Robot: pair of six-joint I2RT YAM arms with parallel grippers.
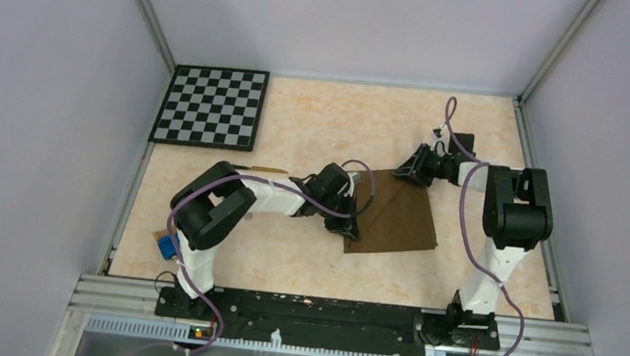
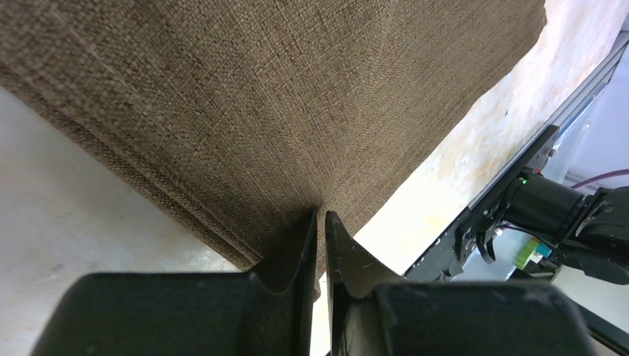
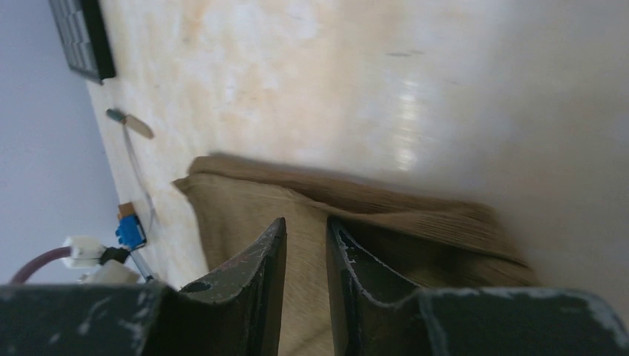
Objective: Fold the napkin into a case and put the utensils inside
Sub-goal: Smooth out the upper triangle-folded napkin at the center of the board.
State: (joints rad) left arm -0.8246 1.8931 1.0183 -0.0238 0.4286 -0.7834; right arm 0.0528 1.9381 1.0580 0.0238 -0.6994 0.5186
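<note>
The far middle of the table (image 1: 344, 119) is open, between the checkerboard (image 1: 210, 106) and the right arm (image 1: 511, 207). The near strip in front of the napkin (image 1: 396, 217) is open too. The left arm (image 1: 265, 195) lies across the left side, and a blue toy car (image 1: 167, 246) stands beside its base. Walls (image 1: 27, 112) close three sides.

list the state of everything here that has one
napkin, folded in layers, lying on table
left gripper, shut on napkin's edge
right gripper, jaws narrow over napkin's edge, grip unclear
knife, lying bare on table
checkerboard, flat
</note>
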